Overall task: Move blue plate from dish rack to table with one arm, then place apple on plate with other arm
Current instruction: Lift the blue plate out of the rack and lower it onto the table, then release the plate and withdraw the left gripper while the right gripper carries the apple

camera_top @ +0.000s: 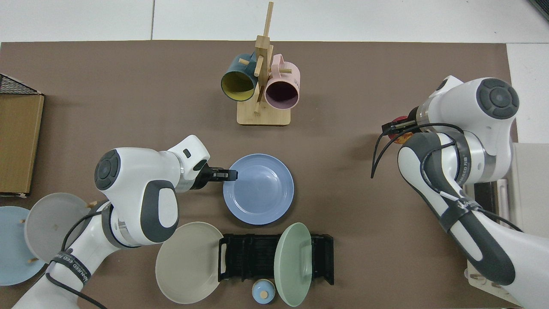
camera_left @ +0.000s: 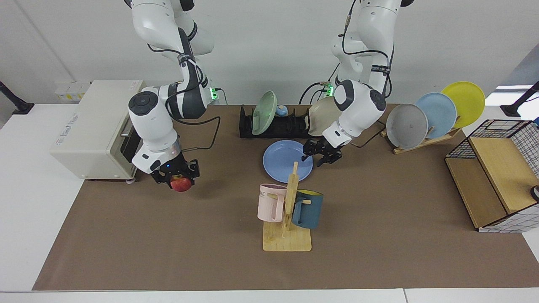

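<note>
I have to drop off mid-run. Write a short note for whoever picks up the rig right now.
Left hand: at the blue plate's rim, fingers apart, seems to have let go.
Right hand: shut on the apple, held above the mat in front of the toaster oven.
Plate: flat on the table, just in front of the dish rack, behind the mug tree.
Done: plate is out of the rack and on the table; apple is picked up.
Left: draw the left arm clear, carry the apple across and set it on the plate.
</note>
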